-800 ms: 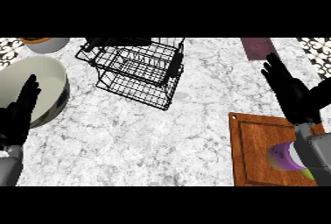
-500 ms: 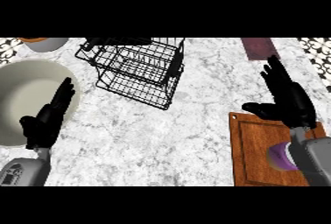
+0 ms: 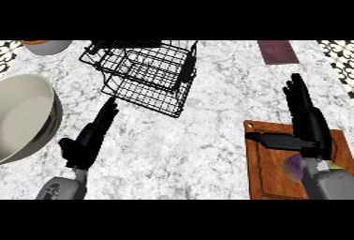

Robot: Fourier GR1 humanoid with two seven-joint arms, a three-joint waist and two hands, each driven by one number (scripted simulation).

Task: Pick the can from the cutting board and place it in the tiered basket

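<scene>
Head view shows you the can (image 3: 296, 167), purple, lying on the cutting board (image 3: 269, 180) at the lower right, mostly hidden behind the right hand (image 3: 309, 126) and its grey forearm. That hand hovers over the board with fingers straight and thumb spread, holding nothing. The tiered basket (image 3: 149, 75) stands well apart at the upper middle of the marble worktop (image 3: 194, 145). Your left hand (image 3: 90, 138) is open just below it, beside a large bowl (image 3: 24, 117).
</scene>
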